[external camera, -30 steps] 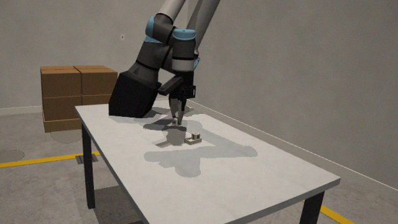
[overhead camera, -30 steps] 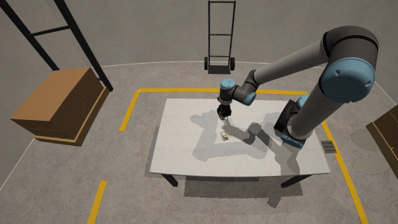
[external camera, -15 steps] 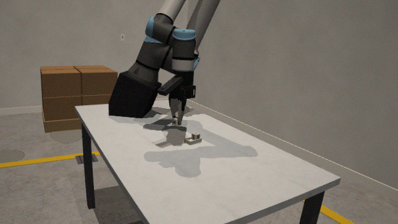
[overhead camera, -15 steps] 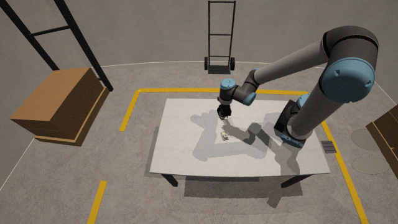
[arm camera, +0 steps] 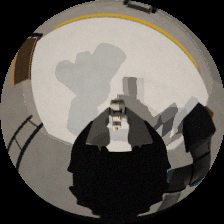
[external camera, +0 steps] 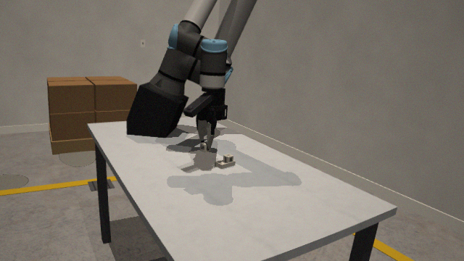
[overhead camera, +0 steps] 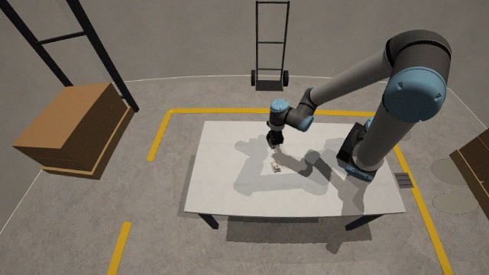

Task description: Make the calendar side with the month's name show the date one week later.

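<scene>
Here the gripper [external camera: 205, 146] is clamped on one small cube [external camera: 204, 146], holding it just above the bench [external camera: 254, 210] near the middle, towards the far edge where the arm's base stands. The tray [external camera: 224, 164] sits just beside it, towards the near edge, with the other cube [external camera: 228, 158] in one slot and the second slot apparently free. To do this step well, I judge the held cube must be turned so the needed digit faces the month side, upright — then brought squarely over the free slot and lowered flat. The digits are too small to read.
</scene>
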